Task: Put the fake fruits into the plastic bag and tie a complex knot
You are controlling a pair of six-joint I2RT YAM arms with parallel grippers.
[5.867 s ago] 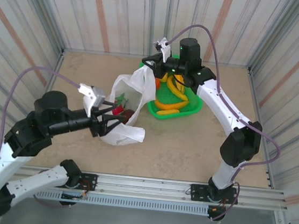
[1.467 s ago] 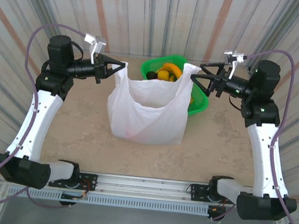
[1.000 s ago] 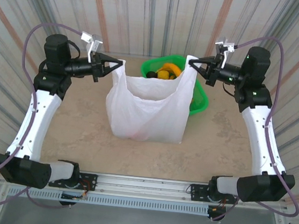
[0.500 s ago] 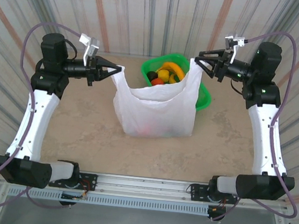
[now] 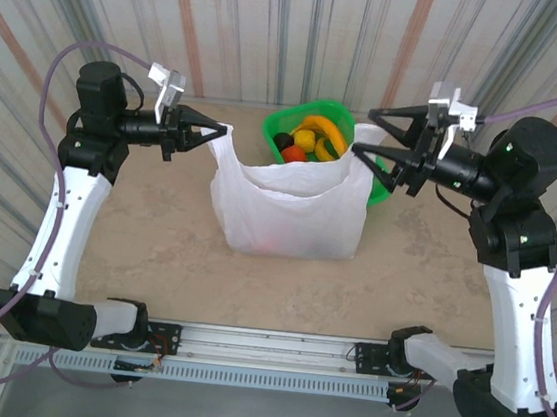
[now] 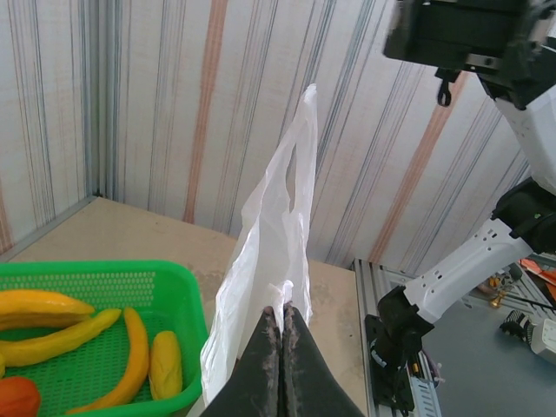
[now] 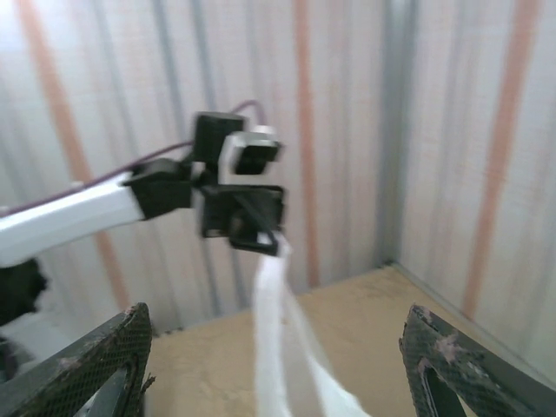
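the left gripper (image 5: 219, 133) pinches one handle of the plastic bag (image 5: 288, 210), jaws tight on the film; the right gripper (image 5: 363, 131) gapes wide beside the other handle, gripping nothing; the bag stands open just in front of the green basket (image 5: 348, 111), where fake fruits (image 5: 308, 140) lie

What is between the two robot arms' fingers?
The white bag, seen from the top camera; left fingers pinch its handle, right fingers are open.
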